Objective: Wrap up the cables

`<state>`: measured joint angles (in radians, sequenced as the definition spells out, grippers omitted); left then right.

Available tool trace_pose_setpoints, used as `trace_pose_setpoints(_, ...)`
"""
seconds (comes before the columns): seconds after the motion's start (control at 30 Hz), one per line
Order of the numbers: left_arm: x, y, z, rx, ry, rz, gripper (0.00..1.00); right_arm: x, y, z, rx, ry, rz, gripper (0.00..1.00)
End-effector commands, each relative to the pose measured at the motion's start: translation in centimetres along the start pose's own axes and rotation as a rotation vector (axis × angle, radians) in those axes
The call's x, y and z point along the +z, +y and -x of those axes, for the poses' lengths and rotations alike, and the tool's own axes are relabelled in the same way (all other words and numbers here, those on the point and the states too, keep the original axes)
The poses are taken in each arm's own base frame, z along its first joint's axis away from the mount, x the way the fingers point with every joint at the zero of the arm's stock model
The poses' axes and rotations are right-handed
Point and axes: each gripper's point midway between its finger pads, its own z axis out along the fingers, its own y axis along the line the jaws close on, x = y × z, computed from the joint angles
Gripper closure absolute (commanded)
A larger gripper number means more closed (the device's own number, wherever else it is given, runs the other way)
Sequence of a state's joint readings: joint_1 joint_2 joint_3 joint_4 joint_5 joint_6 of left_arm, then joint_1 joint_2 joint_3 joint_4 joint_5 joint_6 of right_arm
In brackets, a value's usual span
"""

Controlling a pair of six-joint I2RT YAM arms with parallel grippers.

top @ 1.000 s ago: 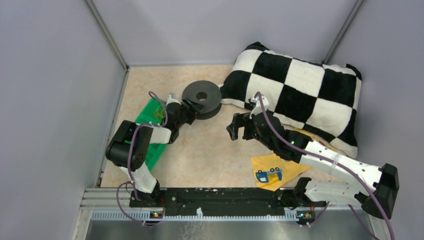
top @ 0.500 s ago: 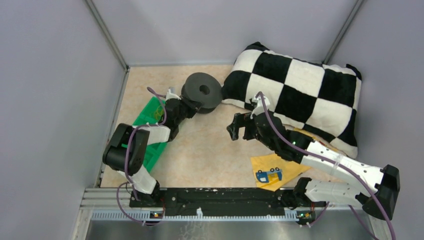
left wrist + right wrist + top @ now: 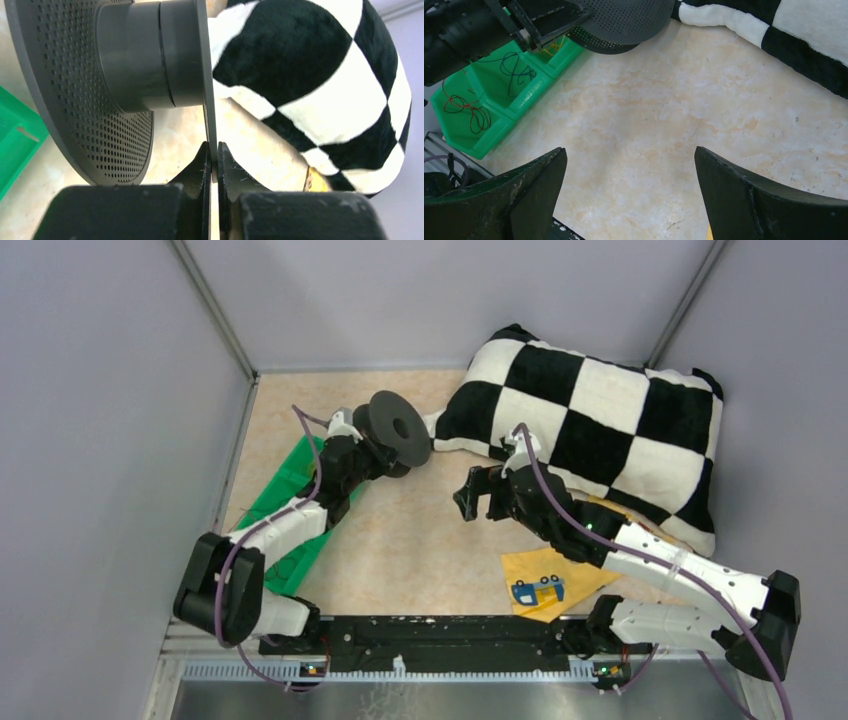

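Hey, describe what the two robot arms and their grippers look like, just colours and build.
Both arms have white link shells between bulky black joints: the left arm and the right arm. A thick purple cable runs loosely along each. The left gripper and right gripper are black, with flat, wedge-shaped fingers; no markings are visible.

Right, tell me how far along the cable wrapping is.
Early. Done: the left gripper is clamped on one flange of the black spool. In hand: the spool is held tipped on edge. Left: all the winding. The hub is bare, the yellow wire lies in the green bin near a red wire and a blue wire, and the right gripper hangs open over the table.
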<state>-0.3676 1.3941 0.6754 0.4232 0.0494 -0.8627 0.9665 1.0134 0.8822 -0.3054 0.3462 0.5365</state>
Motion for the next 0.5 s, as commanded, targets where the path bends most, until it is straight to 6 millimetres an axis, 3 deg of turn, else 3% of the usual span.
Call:
trace_pose_setpoints(0.0,-3.2,-5.4,2.1,0.245,-0.064,-0.128,1.0,-0.5,0.5,1.1,0.034,-0.048,0.023,0.01)
trace_pose_setpoints(0.13,-6.3,-7.4,0.7,0.396,-0.018,-0.153,1.0,-1.0,-0.2,1.4,0.066,-0.063,-0.013,0.01)
trace_pose_setpoints(0.27,-7.8,-8.5,-2.0,0.535,0.098,-0.179,1.0,-1.7,-1.8,1.8,0.114,-0.124,-0.068,0.01)
trace_pose_setpoints(0.47,-10.1,-11.2,-6.4,0.703,0.266,-0.47,1.0,-3.8,-5.2,2.3,0.149,-0.177,-0.203,0.01)
